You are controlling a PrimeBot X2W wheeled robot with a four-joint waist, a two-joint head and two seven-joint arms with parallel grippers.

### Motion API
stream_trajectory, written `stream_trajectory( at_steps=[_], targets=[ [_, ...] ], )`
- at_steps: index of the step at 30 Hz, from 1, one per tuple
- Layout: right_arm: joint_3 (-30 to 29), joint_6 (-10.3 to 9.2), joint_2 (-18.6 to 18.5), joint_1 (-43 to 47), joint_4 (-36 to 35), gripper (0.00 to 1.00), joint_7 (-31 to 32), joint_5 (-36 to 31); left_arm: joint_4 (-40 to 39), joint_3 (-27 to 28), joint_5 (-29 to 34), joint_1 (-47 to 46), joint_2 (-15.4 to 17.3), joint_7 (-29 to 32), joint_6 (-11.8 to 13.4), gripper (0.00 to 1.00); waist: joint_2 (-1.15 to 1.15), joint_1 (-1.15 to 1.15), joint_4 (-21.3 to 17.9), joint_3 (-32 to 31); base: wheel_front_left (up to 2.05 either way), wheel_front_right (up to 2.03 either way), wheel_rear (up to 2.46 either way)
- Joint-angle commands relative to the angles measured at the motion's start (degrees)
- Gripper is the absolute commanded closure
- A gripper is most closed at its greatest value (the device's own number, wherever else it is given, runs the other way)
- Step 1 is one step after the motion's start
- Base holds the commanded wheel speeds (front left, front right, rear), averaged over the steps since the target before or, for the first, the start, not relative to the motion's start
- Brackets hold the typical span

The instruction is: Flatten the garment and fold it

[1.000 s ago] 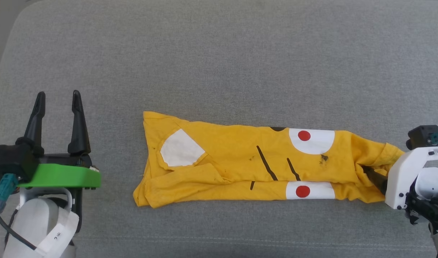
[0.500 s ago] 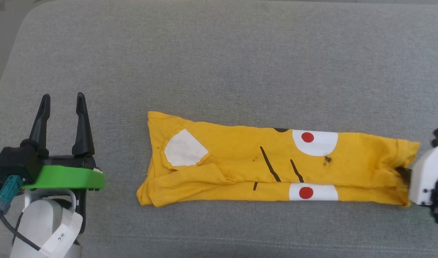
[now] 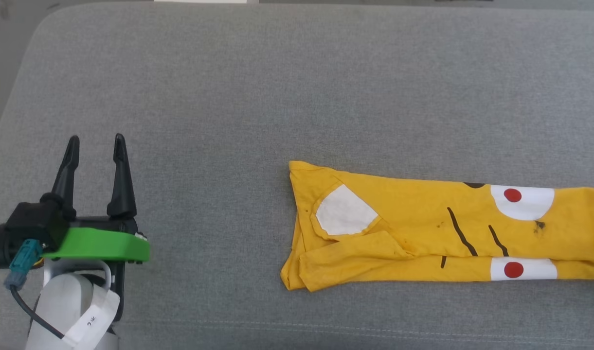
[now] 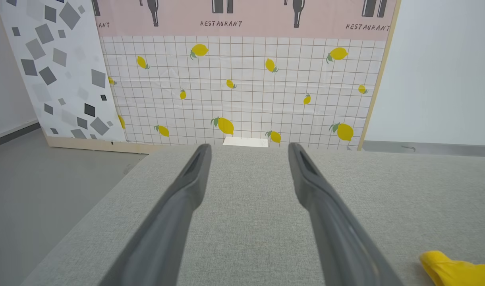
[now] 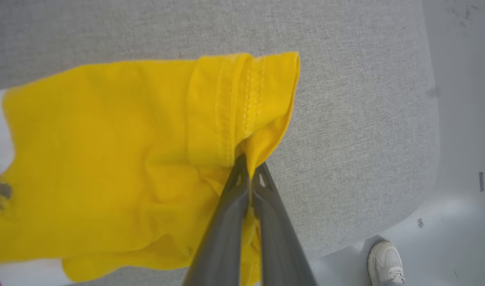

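Head view: one garment (image 3: 423,228), a bright yellow T-shirt, lies on the grey woven cushion (image 3: 277,87). It is folded lengthwise into a long band on the right half and runs off the right edge. The print shows three white patches, two red dots, and three thin black strokes, two long and one short. A few small dark specks mark the cloth, and the near layer is creased. The left gripper (image 3: 96,141) sits at lower left, well apart from the garment, with its two dark tapered fingers spread and nothing between them. Left wrist view: the left gripper (image 4: 248,147) has both fingers wide apart over bare cushion. One rounded yellow corner of the garment (image 4: 453,270) shows at lower right. Beyond the cushion stand a gridded lemon-print panel (image 4: 242,87) and a panel of grey squares (image 4: 55,67). Right wrist view: the right gripper (image 5: 250,167) has its two fingers pressed together, pinching a fold of the garment (image 5: 107,159) just below the stitched hem, near the cushion's rounded corner (image 5: 365,99). The hem shows parallel stitch rows, and the cloth looks soft and matte. One white shoe (image 5: 385,264) stands on the floor.
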Motion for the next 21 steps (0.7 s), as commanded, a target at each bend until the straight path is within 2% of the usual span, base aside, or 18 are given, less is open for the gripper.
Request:
stream_trajectory(
  at_steps=[1, 5, 8, 11, 15, 21],
  targets=[
    [1.9, -0.09, -0.1, 0.0, -1.8, 1.00, 3.3, -1.6, 0.6, 0.5, 0.1, 0.9, -0.6, -0.3, -0.2, 0.00, 0.00, 0.00, -0.3, -1.2, 0.00, 0.00, 0.00],
    [8.9, -0.09, -1.4, 2.2, -9.5, 1.00, 12.1, -1.2, 1.6, 1.6, -0.2, 2.4, -1.2, -0.3, 0.1, 0.00, 0.00, 0.00, -1.0, -3.1, 0.00, 0.00, 0.00],
    [15.5, -0.09, -3.2, 4.7, -18.1, 1.00, 18.9, 2.7, 2.0, 2.1, -0.2, 3.4, -1.3, -0.3, 0.0, 0.00, 0.00, 0.00, -1.3, -4.2, 0.00, 0.00, 0.00],
    [20.0, -0.09, -3.2, 6.2, -26.2, 1.00, 24.1, 7.6, 2.1, 2.3, -0.3, 4.1, -1.5, -0.3, 0.0, 0.00, 0.00, 0.00, -1.4, -4.7, 0.00, 0.00, 0.00],
    [24.4, -0.09, 0.3, 6.0, -33.2, 1.00, 25.5, 11.3, 2.0, 2.3, -0.3, 4.4, -1.9, -0.3, -0.1, 0.00, 0.00, 0.00, -1.3, -4.8, 0.00, 0.00, 0.00],
    [33.2, -0.09, 7.9, 3.4, -32.0, 1.00, 21.5, 13.2, 1.7, 1.9, -0.5, 4.4, -2.6, -0.3, -0.3, 0.00, 0.00, 0.00, 0.2, -4.2, 0.00, 0.00, 0.00]
  ],
)
